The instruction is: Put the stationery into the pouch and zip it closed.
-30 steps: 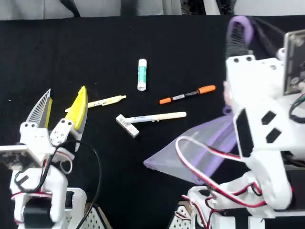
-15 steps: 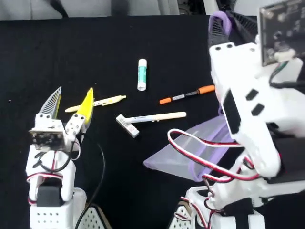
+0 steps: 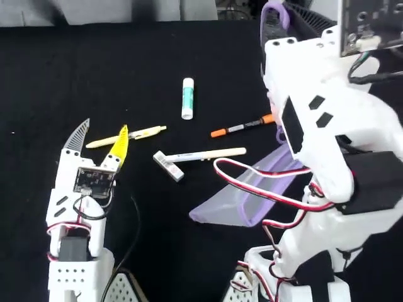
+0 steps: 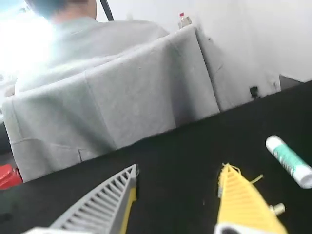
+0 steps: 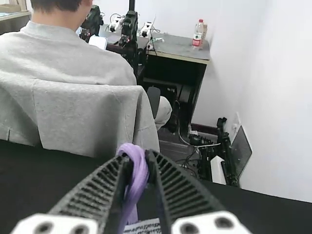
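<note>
While the left claw [image 3: 104,126] hangs over the left side of the black bench [image 3: 75,63], I see its two fingers, one grey and one yellow, spread wide with nothing between them. From the left wrist camera the same claw [image 4: 180,170] shows bare black cloth in the gap. In the high view the yellow finger's tip sits just over the yellow pen [image 3: 141,133], which lies flat at a slight slant; I cannot tell whether they touch.

Up at the top right of the high view, the right claw [image 3: 276,14] is raised well above the bench. Its wrist camera shows that claw [image 5: 138,156] pinched tight on a purple fold of the pouch [image 5: 135,180]. In the high view the pouch [image 3: 252,195] is a translucent purple sheet that slopes down behind the right arm to the lower middle of the frame, where its pointed corner rests on the bench. I cannot tell how its zip stands.

All the stationery lies on the bench outside the pouch. The glue stick [image 3: 187,97] lies upper centre, lengthwise up the frame, and it also shows in the left wrist view [image 4: 288,161]. The orange marker [image 3: 242,126] lies right of centre, its far end hidden by the right arm. The cream pen [image 3: 201,155] lies centre, a white block at its left end, just above the pouch's corner.
</note>
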Robot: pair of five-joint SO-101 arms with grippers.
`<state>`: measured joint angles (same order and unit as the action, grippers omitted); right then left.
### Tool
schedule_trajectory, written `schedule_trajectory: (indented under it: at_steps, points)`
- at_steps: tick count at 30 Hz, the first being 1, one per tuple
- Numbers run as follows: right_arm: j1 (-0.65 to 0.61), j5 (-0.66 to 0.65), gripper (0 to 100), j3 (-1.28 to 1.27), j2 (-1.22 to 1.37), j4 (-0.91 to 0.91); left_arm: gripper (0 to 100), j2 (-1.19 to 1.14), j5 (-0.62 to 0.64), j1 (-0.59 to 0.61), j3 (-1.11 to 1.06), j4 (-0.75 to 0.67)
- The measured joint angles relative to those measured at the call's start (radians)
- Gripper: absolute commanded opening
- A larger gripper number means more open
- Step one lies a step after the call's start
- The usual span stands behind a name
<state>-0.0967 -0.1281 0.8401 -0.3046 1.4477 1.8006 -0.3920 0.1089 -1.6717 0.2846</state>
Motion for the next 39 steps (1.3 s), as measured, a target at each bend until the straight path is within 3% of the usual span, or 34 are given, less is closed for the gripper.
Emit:
schedule_trajectory:
  at_steps: [6, 14, 22, 32, 39]
  points:
    - [-0.003, 0.091, 1.1, -0.006, 0.000, -0.035, 27, -0.150, 0.074, 0.000, 0.094, 0.000]
    - [-0.003, 0.117, 1.1, -0.006, 0.000, -0.054, 27, -0.695, 0.100, 0.000, 0.470, 0.000]
    - [-0.003, 0.120, 1.1, -0.081, 0.000, -0.130, 27, -1.281, -0.060, -0.012, 0.779, 0.000]
    - [-0.003, 0.120, 1.1, -0.167, 0.002, -0.210, 27, -1.464, -0.183, -0.110, 0.868, -0.006]
    - [-0.003, 0.120, 1.1, -0.181, 0.002, -0.238, 27, -1.677, -0.195, -0.124, 1.000, -0.006]
